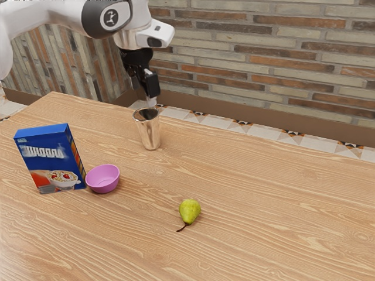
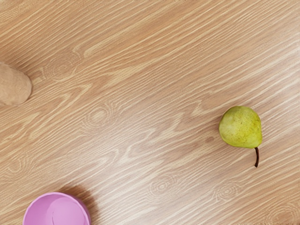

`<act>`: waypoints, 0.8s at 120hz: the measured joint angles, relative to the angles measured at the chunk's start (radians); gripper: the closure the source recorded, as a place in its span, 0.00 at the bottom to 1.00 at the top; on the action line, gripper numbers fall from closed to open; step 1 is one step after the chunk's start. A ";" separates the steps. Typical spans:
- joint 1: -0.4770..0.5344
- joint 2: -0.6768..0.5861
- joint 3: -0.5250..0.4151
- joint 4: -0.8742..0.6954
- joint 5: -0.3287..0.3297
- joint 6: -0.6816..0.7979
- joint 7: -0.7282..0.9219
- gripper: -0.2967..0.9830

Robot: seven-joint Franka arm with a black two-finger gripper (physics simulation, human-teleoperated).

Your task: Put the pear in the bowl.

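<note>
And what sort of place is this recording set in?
Possibly a kitchen or dining area, rendered in simulation: there's a wood-grain table with a cereal box on it, and a brick wall behind.

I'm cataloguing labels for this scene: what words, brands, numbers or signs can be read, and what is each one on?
No text can be read with certainty.
Cereal box, front: large white lettering, too blurred to quote.
Same front, upper corner: a small pale mark, too small to read.
Robot arm: round dark emblem with a white figure, no readable letters.
Pear, pink bowl, metal cup: no lettering seen.
</note>
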 joint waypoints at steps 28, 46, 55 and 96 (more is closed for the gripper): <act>0.016 0.007 -0.046 -0.117 -0.005 0.003 0.075 0.23; -0.017 -0.033 -0.098 -0.244 -0.086 0.006 0.106 0.23; -0.013 -0.025 -0.114 -0.283 -0.130 0.020 0.088 0.23; 0.018 0.109 -0.119 -0.457 -0.317 0.342 -0.009 0.23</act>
